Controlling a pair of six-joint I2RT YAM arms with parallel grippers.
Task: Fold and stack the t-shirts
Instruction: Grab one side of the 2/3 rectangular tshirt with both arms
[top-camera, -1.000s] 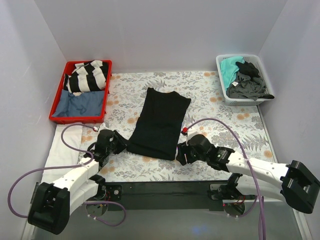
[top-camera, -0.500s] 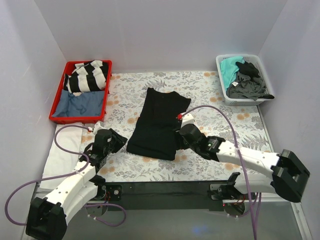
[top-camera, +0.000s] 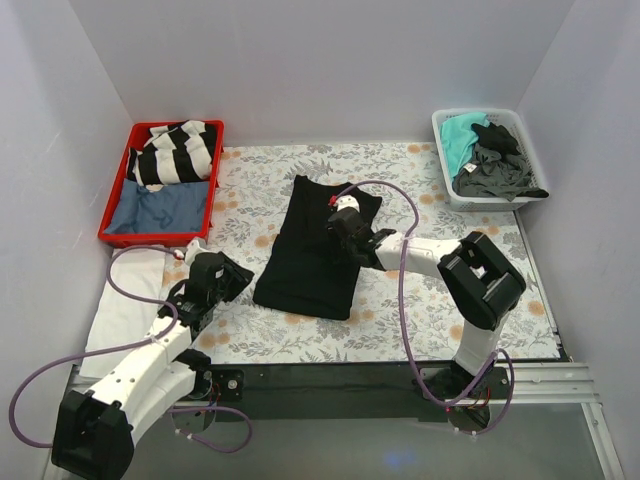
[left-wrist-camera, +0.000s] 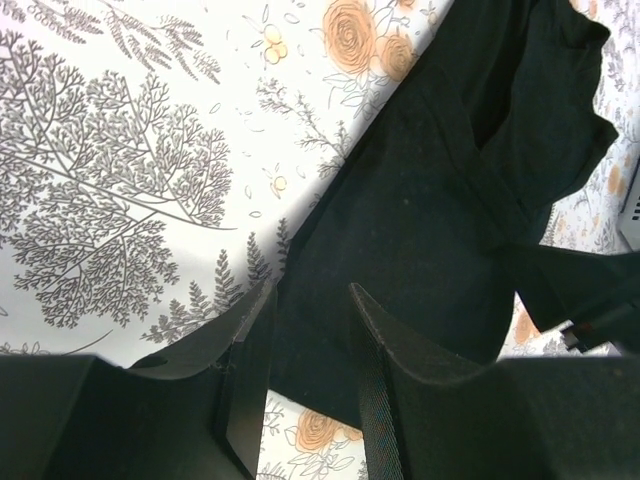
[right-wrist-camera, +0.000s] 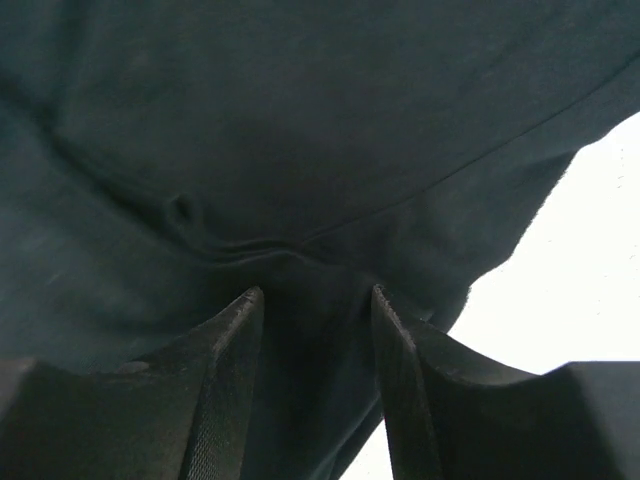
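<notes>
Right now the black t-shirt (top-camera: 315, 250) lies folded into a long strip mid-surface (top-camera: 420, 300). We see the right fingers (right-wrist-camera: 240, 320) parted fairly wide over its far right part, tips down at the cloth with a wrinkle between them. The left fingers (left-wrist-camera: 252, 350) hover narrowly apart and empty near its near left edge. Teal and grey shirts fill the white bin (top-camera: 440, 125) at far right.

We stretch our left arm (top-camera: 140, 355) low from its base toward 1 o'clock, the left gripper (top-camera: 236, 275) with its fingers a little apart. Our right arm (top-camera: 482, 285) rises to a bent elbow, then reaches toward 10 o'clock, the right gripper (top-camera: 340, 222) tipped down, jaws wider apart.
</notes>
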